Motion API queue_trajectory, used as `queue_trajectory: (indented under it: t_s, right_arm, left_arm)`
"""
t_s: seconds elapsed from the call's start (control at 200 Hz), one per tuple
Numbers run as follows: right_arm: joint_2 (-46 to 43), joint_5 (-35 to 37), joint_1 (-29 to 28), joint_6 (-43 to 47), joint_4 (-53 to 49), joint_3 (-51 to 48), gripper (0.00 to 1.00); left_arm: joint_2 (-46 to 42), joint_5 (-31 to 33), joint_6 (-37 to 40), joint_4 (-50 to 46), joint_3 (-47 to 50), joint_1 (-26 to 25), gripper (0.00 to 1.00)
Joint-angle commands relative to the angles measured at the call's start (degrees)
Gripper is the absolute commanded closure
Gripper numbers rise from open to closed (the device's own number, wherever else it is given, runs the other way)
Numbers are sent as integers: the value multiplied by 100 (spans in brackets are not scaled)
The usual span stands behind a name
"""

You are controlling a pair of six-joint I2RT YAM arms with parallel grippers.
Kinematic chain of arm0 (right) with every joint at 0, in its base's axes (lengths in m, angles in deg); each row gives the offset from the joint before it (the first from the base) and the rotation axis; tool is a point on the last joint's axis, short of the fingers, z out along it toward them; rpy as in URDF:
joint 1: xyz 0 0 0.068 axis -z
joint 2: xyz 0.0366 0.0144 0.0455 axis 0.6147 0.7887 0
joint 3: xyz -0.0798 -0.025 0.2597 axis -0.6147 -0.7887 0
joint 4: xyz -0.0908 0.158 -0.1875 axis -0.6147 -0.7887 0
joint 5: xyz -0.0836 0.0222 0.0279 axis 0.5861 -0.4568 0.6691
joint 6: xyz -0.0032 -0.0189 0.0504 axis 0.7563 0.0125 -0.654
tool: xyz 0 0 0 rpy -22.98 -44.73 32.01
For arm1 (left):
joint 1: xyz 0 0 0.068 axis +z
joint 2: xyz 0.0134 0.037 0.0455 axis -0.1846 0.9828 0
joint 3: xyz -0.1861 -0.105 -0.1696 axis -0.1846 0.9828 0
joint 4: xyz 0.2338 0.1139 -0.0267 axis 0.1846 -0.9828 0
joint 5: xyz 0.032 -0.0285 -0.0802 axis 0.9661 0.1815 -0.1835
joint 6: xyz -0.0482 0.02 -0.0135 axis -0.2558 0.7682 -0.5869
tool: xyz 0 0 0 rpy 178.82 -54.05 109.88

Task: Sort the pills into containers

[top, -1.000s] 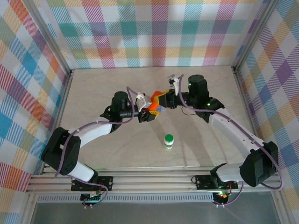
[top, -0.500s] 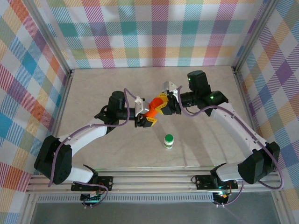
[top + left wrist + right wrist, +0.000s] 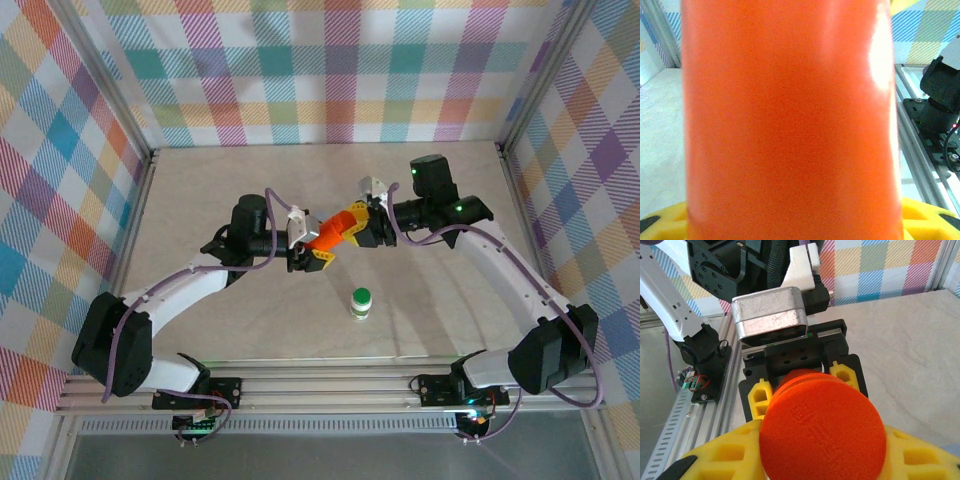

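Observation:
An orange container point(image 3: 335, 232) hangs tilted above the table's middle, held from both ends. My left gripper point(image 3: 316, 252) is shut on its body, which looms close in the left wrist view as an orange wall point(image 3: 790, 120) above the yellow fingers point(image 3: 922, 220). My right gripper point(image 3: 362, 230) is shut on its round orange lid point(image 3: 822, 430), with yellow fingers point(image 3: 715, 460) on both sides of the lid. A small white container with a green cap point(image 3: 362, 303) stands upright on the table, nearer the arm bases. The pills are hidden.
The marble-look tabletop point(image 3: 220, 190) is walled by plaid panels on three sides. An aluminium rail point(image 3: 320, 385) carrying both arm bases runs along the near edge. The left arm's wrist camera housing point(image 3: 771, 315) sits close in front of the right wrist.
Over the last second both grippers shifted with the orange container between them, and the right wrist turned and moved slightly right. Both grips are unchanged, and the green-capped container stayed put.

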Motion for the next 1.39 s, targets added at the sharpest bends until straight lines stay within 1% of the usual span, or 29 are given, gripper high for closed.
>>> queue_trajectory:
  t_s: [0.0, 0.135, 0.265, 0.355, 0.395, 0.43, 0.48, 0.545, 0.59, 0.64, 0.71, 0.765, 0.8, 0.845, 0.9, 0.99, 1.125, 1.205, 1.27, 1.275, 1.28, 1.31, 1.34, 1.39]
  right_arm:
    - [-111, 195, 277, 131, 274, -13, 74]
    - [-225, 110, 277, 512, 383, 5, 74]
    - [14, 42, 279, 770, -252, 542, 72]
    - [152, -10, 277, 834, -431, 713, 71]
    - [194, -48, 277, 841, -464, 740, 68]
    - [233, -75, 277, 813, -488, 768, 60]
    - [274, -91, 270, 768, -490, 808, 54]
    - [301, -116, 274, 757, -522, 839, 50]
    - [299, -119, 268, 733, -535, 856, 41]
    - [313, -117, 261, 731, -579, 879, 40]
    - [304, -118, 268, 739, -602, 892, 45]
    - [306, -120, 268, 748, -612, 884, 44]
    - [306, -115, 268, 748, -619, 884, 40]
    - [310, -86, 267, 740, -650, 908, 29]
    - [324, -84, 268, 678, -701, 960, 22]
    - [307, -154, 268, 504, -671, 1015, 19]
    - [113, -123, 268, -282, -145, 912, 14]
    - [-71, 221, 255, -1291, 530, 769, 11]
    - [-197, 883, 199, -2543, 1287, 657, 9]
    - [-206, 1015, 187, -2788, 1384, 634, 9]
    - [-206, 1015, 187, -2788, 1384, 634, 9]
    - [-212, 1460, 137, -3492, 1638, 604, 8]
    - [-182, 1965, 75, -4124, 1680, 665, 8]
    - [-35, 2694, -41, -4975, 1389, 920, 9]
  left_arm:
    - [-190, -371, 136, -228, -158, 97, 100]
    - [-11, -474, 209, -411, -258, 97, 100]
    - [23, -483, 213, -390, -253, 88, 100]
    - [11, -522, 211, -377, -262, 88, 100]
    - [-3, -537, 213, -377, -258, 88, 100]
    - [-8, -534, 213, -377, -258, 88, 100]
    - [-27, -529, 227, -377, -255, 88, 100]
    - [-51, -537, 222, -367, -249, 88, 100]
    - [-37, -547, 220, -359, -254, 88, 100]
    - [-33, -552, 210, -334, -250, 88, 100]
    - [-21, -561, 179, -284, -242, 88, 100]
    - [-4, -577, 159, -248, -241, 88, 100]
    - [8, -578, 144, -229, -250, 88, 100]
    - [15, -578, 137, -219, -251, 88, 100]
    - [17, -548, 118, -174, -237, 88, 100]
    - [21, -437, 62, -73, -206, 88, 100]
    - [66, -189, -32, 84, -169, 88, 100]
    - [92, 188, -215, 384, -99, 88, 100]
    - [95, 699, -391, 785, 38, 88, 100]
    - [100, 738, -407, 806, 44, 88, 100]
    - [98, 779, -428, 847, 55, 88, 100]
    - [115, 1028, -511, 1030, 95, 88, 100]
    - [145, 1287, -587, 1188, 110, 81, 100]
    - [209, 1750, -713, 1444, 131, 63, 100]
